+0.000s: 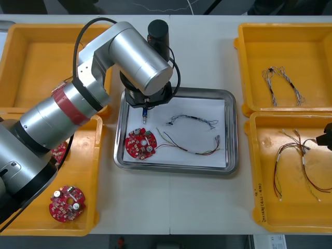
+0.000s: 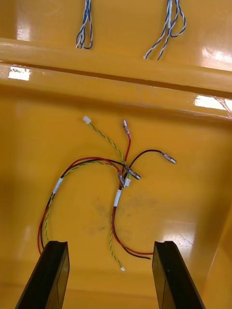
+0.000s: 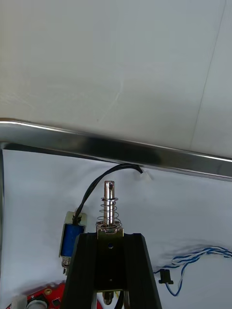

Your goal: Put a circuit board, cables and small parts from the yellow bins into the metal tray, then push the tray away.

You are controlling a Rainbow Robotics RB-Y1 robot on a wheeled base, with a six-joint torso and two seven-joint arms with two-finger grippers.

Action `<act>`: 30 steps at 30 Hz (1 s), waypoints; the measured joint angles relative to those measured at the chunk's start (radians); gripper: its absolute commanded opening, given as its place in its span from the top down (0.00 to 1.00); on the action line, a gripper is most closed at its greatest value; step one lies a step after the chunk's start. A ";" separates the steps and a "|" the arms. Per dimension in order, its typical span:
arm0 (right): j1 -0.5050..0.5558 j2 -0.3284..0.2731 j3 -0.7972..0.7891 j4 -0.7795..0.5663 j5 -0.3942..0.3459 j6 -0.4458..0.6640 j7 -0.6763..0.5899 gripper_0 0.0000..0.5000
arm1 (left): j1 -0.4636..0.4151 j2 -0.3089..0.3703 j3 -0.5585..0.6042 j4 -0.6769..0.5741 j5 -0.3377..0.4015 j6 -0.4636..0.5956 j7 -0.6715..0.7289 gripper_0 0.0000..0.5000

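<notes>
Circuit board [image 1: 141, 143] in metal tray [image 1: 232, 129] at its 8 o'clock, left gripper [image 3: 110, 239] clamped on small metal part [image 3: 110, 207] over tray's 10 o'clock corner, right gripper [image 2: 110, 246] spread apart above red and yellow cable [image 2: 118, 193] in yellow bin [image 2: 193, 207]

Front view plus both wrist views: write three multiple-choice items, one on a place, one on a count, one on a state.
1. Where is the left gripper?
A. Over the metal tray
B. Over a right-hand bin
C. Off the table

2. How many circuit boards lie in the tray?
A. None
B. One
C. Three

3. How do the right gripper's fingers stand?
A. Shut on a cable
B. Shut on a circuit board
C. Open

1 A: it holds a small metal part above the tray's white inside.
2 B: one red board lies there.
3 C: they stand apart above a red and yellow cable in a yellow bin.
</notes>
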 measured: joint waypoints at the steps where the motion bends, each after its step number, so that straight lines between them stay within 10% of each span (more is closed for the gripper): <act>1: 0.001 0.000 0.000 0.001 0.000 0.000 -0.003 0.00 | 0.003 0.000 -0.003 0.000 0.000 -0.001 0.000 1.00; 5: 0.002 0.000 0.000 0.003 -0.001 0.000 -0.007 0.00 | 0.007 0.000 -0.018 0.000 0.000 -0.003 0.000 0.99; 10: 0.005 0.000 0.000 0.005 -0.005 0.000 -0.007 0.00 | 0.008 0.000 -0.023 0.000 0.000 -0.005 0.000 0.05; 30: 0.008 0.000 -0.001 0.005 -0.034 0.000 -0.007 0.00 | 0.013 0.001 -0.022 -0.056 0.000 0.034 0.000 0.00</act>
